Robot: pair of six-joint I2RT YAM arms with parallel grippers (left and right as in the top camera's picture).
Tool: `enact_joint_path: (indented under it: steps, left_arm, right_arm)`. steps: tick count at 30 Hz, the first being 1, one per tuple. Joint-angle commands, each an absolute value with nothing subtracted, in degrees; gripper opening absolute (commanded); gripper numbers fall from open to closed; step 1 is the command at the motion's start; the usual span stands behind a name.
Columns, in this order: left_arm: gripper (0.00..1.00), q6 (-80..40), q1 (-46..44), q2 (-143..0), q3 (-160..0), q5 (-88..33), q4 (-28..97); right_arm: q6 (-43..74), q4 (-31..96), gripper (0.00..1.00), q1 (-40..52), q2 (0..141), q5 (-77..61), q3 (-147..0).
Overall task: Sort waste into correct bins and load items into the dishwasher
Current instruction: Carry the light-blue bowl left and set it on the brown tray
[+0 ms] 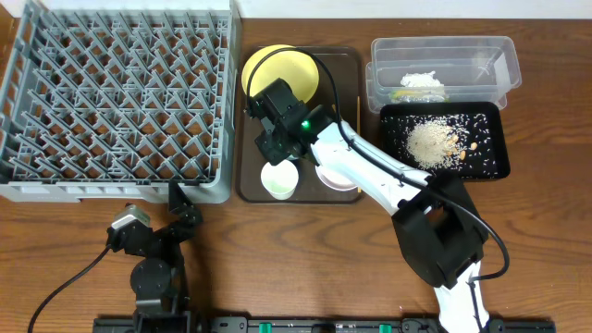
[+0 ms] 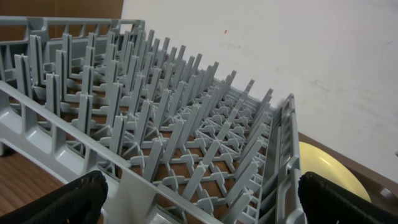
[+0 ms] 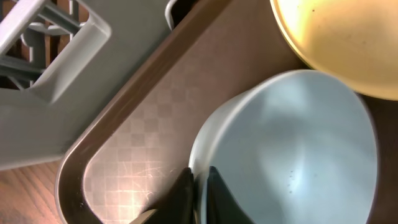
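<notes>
Wooden table carries the grey dish rack and, beside it, the brown serving tray. On that tray sits the light blue bowl. My right pincer is clenched across its rim. I judge it stiff, light and slick, so the rim is the best hold. My left pincer hangs spread.

You're looking down on light blue bowl sitting in dark brown tray. Your right gripper is clamping bowl's near rim, with one dark finger resting inside and the other outside. Yellow plate is meeting bowl's far edge at upper right. Grey rack is lying just beside tray at upper left. Wood tabletop is showing at lower left.
</notes>
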State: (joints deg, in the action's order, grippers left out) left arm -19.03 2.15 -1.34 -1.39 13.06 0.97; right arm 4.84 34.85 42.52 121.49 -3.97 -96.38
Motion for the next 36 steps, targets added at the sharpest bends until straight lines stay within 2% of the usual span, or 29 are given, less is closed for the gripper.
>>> enact_joint_path:
  steps: [1,13,23,26,30,36]
  left_arm:
    - [1.00,-18.0,1.9,-1.4,-0.3,14.3,2.9]
    - [1.00,-18.0,1.9,-1.4,-0.3,14.3,2.9]
    - [1.00,-18.0,1.9,-1.4,-0.3,14.3,2.9]
    - [1.00,-18.0,1.9,-1.4,-0.3,14.3,2.9]
    - [1.00,-18.0,1.9,-1.4,-0.3,14.3,2.9]
    - [1.00,-18.0,1.9,-1.4,-0.3,14.3,2.9]
  right_arm:
    - [4.2,34.7,0.16,42.7,122.1,-3.4,-97.0]
    - [5.8,34.9,0.28,42.5,121.4,-5.1,-97.0]
    - [9.2,36.2,0.39,39.9,114.0,-7.6,-97.0]
    - [9.6,38.2,0.47,38.6,110.9,-7.5,-97.0]
    - [9.6,40.9,0.66,36.7,107.0,-7.5,-97.0]
    - [9.6,44.7,0.67,33.6,103.5,-7.3,-97.0]
